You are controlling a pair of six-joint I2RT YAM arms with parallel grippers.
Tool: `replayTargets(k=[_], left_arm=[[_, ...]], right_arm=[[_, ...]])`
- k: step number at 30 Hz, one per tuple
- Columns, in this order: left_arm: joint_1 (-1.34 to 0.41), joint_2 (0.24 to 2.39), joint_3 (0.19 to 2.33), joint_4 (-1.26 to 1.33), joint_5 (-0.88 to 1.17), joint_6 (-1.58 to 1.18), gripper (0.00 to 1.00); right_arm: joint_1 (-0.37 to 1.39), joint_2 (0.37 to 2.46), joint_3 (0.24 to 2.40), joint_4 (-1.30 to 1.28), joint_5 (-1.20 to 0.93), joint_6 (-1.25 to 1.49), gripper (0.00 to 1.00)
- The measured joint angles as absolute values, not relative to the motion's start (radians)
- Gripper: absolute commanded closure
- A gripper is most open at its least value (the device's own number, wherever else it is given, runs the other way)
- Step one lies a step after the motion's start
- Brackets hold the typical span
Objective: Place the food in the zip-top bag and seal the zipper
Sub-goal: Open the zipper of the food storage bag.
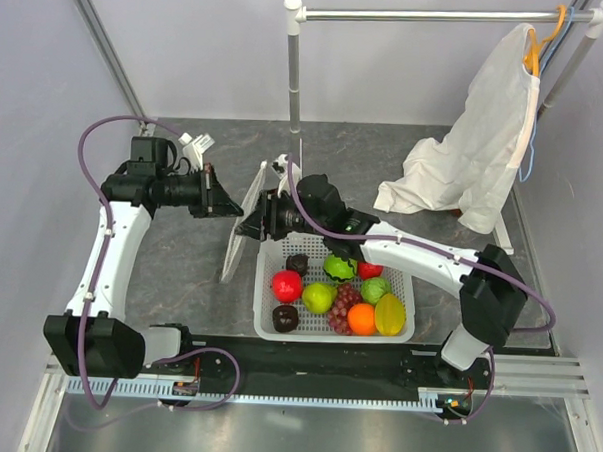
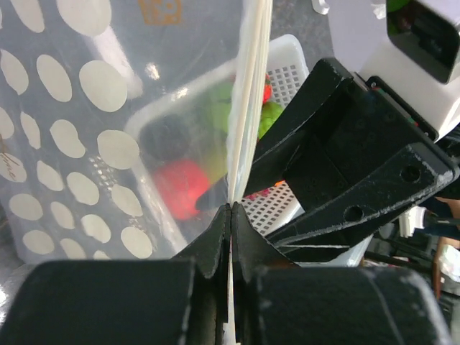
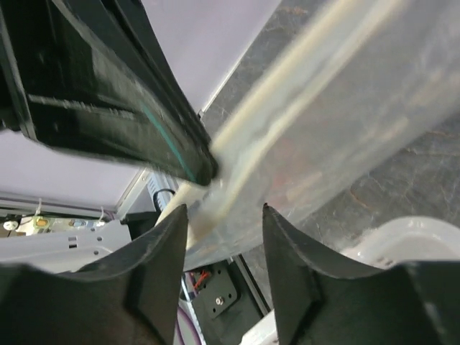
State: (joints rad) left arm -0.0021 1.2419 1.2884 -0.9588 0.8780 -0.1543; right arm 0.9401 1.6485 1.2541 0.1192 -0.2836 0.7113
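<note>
**Top view:** The left arm is bent at the elbow. Its claw (image 1: 225,207) is turned rightward and clamped on the clear dotted bag (image 1: 243,225), which is held upright and edge-on just beside the white basket (image 1: 262,329) of toy fruit (image 1: 318,297). The right claw (image 1: 258,220) is stretched in from the opposite side. A white garment (image 1: 464,163) is draped behind.

**Left wrist:** The fingertips (image 2: 215,233) are pinched shut on the zipper strip (image 2: 248,108).

**Right wrist:** The fingers (image 3: 162,266) are parted, with the strip lying between them. Whether they touch it cannot be told.
</note>
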Motion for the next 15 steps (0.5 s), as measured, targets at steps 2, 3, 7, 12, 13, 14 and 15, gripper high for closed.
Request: replayTargets(k=[2,3,7,12,13,14,15], left_arm=[[-0.002,1.242,1.273,-0.949,0.896,-0.162,0.98],[-0.002,1.241,1.268,-0.944,0.900,-0.164,0.98],[-0.002,1.232,1.262,-0.938,0.889,-0.166,0.98],[0.019,1.189,1.267,-0.966,0.815,-0.157,0.98],[0.020,1.182,1.274,-0.980,0.778,-0.150,0.98],[0.020,1.175,1.285,-0.997,0.725,-0.141,0.98],[0.020,1.173,1.301,-1.016,0.672,-0.130,0.98]], right_arm=[[0.942,1.668,1.280,0.123,-0.278,0.712,0.63],[0.941,1.674,1.288,0.127,-0.275,0.713,0.68],[0.942,1.682,1.297,0.133,-0.265,0.714,1.00],[0.942,1.681,1.297,0.123,-0.255,0.705,1.00],[0.941,1.680,1.296,0.118,-0.255,0.704,1.00],[0.940,1.676,1.293,0.114,-0.256,0.703,1.00],[0.938,1.667,1.285,0.107,-0.258,0.703,1.00]])
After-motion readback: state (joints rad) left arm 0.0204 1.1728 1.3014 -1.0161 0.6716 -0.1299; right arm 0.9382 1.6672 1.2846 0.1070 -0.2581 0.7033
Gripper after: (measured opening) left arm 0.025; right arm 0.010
